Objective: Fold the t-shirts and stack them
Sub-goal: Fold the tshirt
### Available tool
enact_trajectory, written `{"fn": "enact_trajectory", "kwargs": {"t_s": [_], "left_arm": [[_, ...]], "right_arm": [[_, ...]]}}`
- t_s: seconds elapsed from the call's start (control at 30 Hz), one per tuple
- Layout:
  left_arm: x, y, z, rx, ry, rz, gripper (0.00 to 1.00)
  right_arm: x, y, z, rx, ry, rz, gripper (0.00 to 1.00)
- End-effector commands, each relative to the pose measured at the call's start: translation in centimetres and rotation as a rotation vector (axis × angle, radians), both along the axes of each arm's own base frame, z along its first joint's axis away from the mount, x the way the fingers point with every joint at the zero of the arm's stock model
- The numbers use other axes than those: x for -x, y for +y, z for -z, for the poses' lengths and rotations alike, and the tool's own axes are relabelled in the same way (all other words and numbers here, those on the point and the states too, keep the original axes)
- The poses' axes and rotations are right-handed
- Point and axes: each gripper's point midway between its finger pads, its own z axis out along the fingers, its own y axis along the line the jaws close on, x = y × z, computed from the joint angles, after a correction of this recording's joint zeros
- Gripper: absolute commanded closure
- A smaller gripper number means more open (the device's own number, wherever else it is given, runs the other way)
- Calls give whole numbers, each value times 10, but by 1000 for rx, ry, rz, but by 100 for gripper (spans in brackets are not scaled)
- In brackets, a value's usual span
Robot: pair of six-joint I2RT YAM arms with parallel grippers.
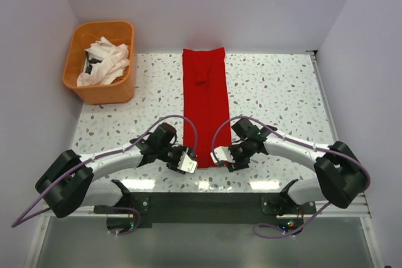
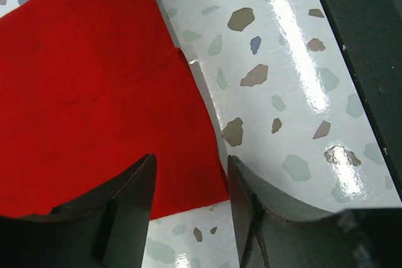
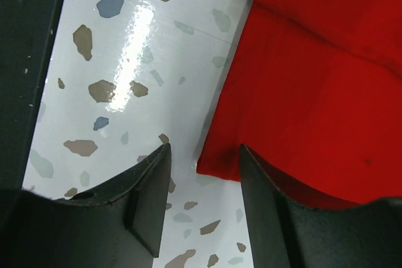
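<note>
We see the bright red soft cloth t-shirt (image 1: 204,101) lying flat as a long narrow strip down the middle of the white speckled terrazzo table (image 1: 276,92), one end at the far edge and the other near the arms. The left gripper (image 1: 186,161) has its fingers apart, with the strip's near left corner in the gap between them (the right gripper (image 1: 221,157) mirrors it at the near right corner, fingers likewise apart). We cannot tell whether either gripper touches the cloth. The white crumpled cloth t-shirts (image 1: 105,61) sit heaped in the orange plastic basket (image 1: 100,95) at the far left corner, well apart from the red one.
</note>
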Motion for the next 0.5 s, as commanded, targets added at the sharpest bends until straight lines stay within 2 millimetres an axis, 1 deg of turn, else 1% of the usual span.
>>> {"fn": "enact_trajectory", "kwargs": {"t_s": [0.0,0.03,0.07,0.13,0.2,0.27,0.33,0.4,0.43,0.47], "left_arm": [[-12,-14,-9,2,-73,45,49],[-13,-12,-7,-13,-79,53,50],[-11,-8,0,-44,-63,57,51],[-13,-2,6,-82,-82,67,51],[-10,4,16,-117,-74,77,50],[-5,9,23,-140,-65,99,48],[-4,9,25,-145,-57,104,46],[-4,9,27,-153,-49,105,46],[-5,9,28,-156,-48,104,48],[-4,10,30,-162,-43,104,54]], "right_arm": [[-11,10,8,-13,-70,-46,50],[-12,11,9,-8,-76,-50,50],[-11,10,12,3,-75,-54,50],[-14,9,17,19,-99,-55,51],[-15,9,20,27,-113,-58,54],[-14,5,25,50,-117,-57,56],[-11,0,31,67,-115,-63,60],[-13,-3,35,78,-130,-57,63],[-12,-4,37,82,-135,-55,65],[-12,-5,38,86,-135,-54,68]]}}
